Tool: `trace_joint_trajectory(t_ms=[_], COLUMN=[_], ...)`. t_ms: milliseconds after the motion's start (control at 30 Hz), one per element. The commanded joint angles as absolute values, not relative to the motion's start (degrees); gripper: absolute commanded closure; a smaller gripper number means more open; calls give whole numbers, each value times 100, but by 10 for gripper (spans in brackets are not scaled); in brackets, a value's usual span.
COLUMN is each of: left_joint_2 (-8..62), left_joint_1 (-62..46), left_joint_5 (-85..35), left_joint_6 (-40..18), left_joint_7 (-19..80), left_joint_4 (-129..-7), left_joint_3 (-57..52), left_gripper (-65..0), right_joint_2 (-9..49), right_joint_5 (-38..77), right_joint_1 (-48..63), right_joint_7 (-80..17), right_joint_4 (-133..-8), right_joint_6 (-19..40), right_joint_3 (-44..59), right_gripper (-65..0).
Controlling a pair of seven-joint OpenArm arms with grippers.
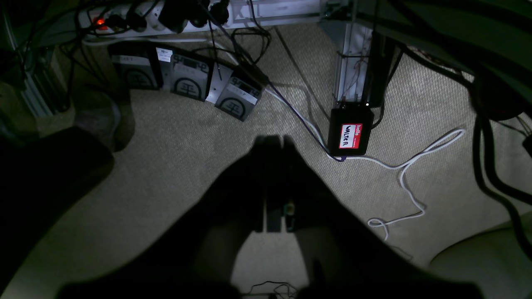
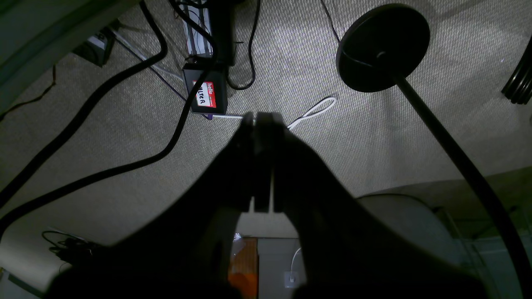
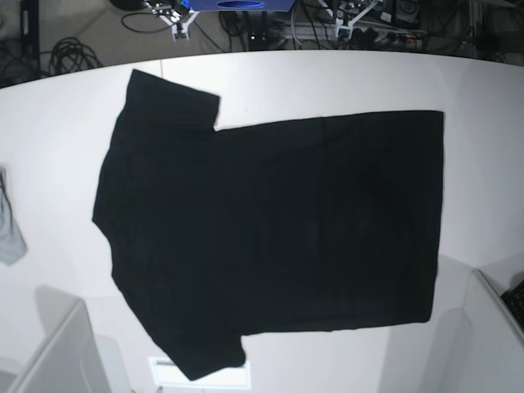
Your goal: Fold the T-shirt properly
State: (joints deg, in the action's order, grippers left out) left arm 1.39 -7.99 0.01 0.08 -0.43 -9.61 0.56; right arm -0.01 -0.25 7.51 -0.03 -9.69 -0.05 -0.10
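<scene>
The black T-shirt (image 3: 270,237) lies spread flat on the white table (image 3: 344,78) in the base view, plain side up, sleeves toward the left and hem toward the right. No print shows. Only the ends of both arms appear in the base view, at the top edge. My left gripper (image 1: 274,143) is shut, hanging over carpet with nothing between its fingers. My right gripper (image 2: 259,118) is also shut and empty, likewise above the floor. The T-shirt is out of view in both wrist views.
A small grey cloth (image 3: 10,225) lies at the table's left edge. Below the arms are carpet, black cables (image 2: 124,95), a white cable (image 1: 409,174), a labelled black box (image 1: 349,133), a round lamp base (image 2: 382,45) and a power strip (image 1: 137,18).
</scene>
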Motion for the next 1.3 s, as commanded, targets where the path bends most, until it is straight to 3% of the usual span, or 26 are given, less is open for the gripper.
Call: trace_joint_trajectory(t_ms=[0,300,633,800,1000,1267], left_joint_2=[233,330,470,593,884,1068], left_joint_1=[-848,-1358,-2510,-3055,-3626,-4268], left_joint_5=[13,66,31,66,4,4], left_joint_6=[31,31,31,31,31,40], left_joint_7=[-48,-48,-48,-48,-31,13], left_joint_4=[-971,-1631,-3152,-3996,-5024,-5912], left_joint_3=[57,66,66,66,13,-22], left_gripper=[0,0,0,0,0,0], right_joint_2=[13,57,57,31,22,-22], right_joint_5=[-22,-4,13,13,13,13], right_joint_1=[769,971,2220,2747,3442,4259], right_joint_7=[4,4,-40,-40,-48,-1068], right_joint_4=[-971,-1156,-2958,-3697,-4875,-6826], right_joint_6=[-40,-40,-40,-40,-40,-40], right_joint_3=[-22,13,92,971,1174,1182], right_gripper=[0,0,0,0,0,0])
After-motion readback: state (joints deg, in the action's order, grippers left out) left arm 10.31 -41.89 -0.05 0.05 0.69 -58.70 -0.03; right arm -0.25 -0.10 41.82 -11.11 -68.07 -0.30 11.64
